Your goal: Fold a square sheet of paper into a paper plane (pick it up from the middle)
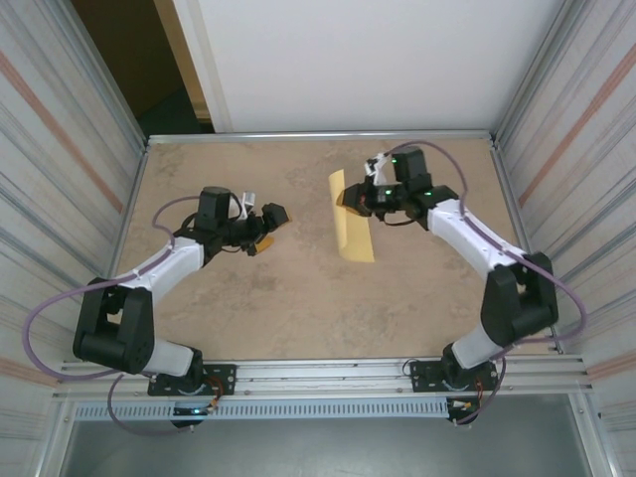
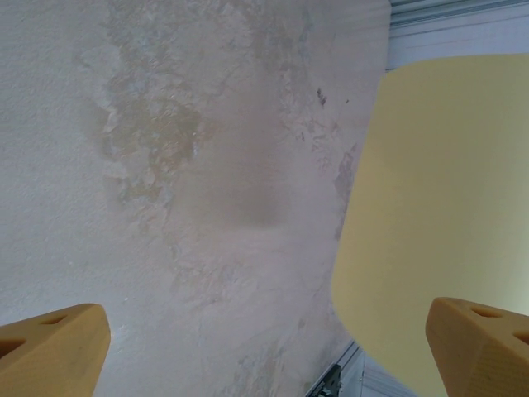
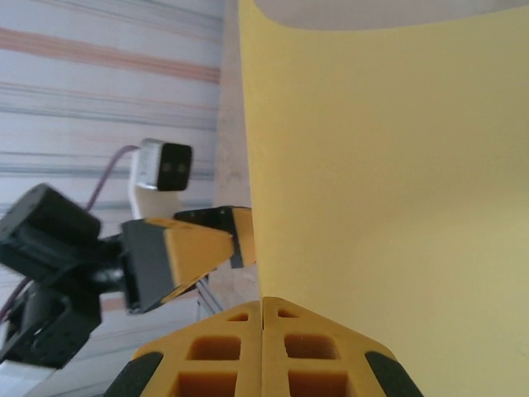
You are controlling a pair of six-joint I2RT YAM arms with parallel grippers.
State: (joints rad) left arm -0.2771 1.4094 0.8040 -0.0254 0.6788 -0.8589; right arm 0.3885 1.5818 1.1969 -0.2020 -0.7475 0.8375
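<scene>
Surface (image 1: pixel 298 308): tan, with pale blotchy marks like stone. A metal rail (image 1: pixel 328 370) runs along its near edge.
Side walls (image 1: pixel 60 149): grey and ribbed, on the left and the right, with an orange stripe (image 1: pixel 35 96).
Back wall (image 1: pixel 378 60): plain white. A dark gap (image 1: pixel 129 60) is beside it on the left.
Paper (image 1: pixel 356 234): pale yellow and plain. It is above the back part of the surface, a bit right of the middle. From above it looks like a thin strip. Up close it bends a little.
Right gripper (image 3: pixel 263 308): its two fingers are pressed together on one edge of the paper, and the paper hangs down from them.
Left gripper (image 1: pixel 270 221): its fingers (image 2: pixel 50 347) are wide apart with nothing between them. It is left of the paper, near it but not touching.
Paper and surface: I cannot tell if they touch.
</scene>
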